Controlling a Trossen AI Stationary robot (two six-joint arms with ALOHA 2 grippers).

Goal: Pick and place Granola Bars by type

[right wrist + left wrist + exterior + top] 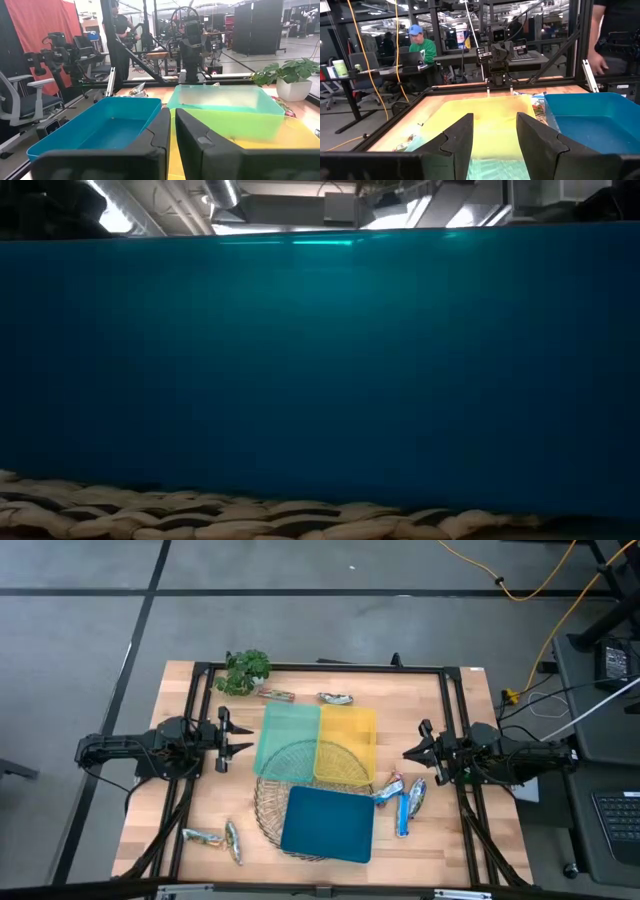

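Foil-wrapped Granola Bars (404, 802) lie loose on the wooden table (180, 790): about three by the right side of the blue tray (328, 823), two at the near left corner, two at the far edge. Three trays, blue, green (288, 733) and yellow (348, 740), look empty, on top of a wicker basket (268, 802). Left hand (232, 738) hangs half open, empty; right hand (412, 751) is closed on nothing.
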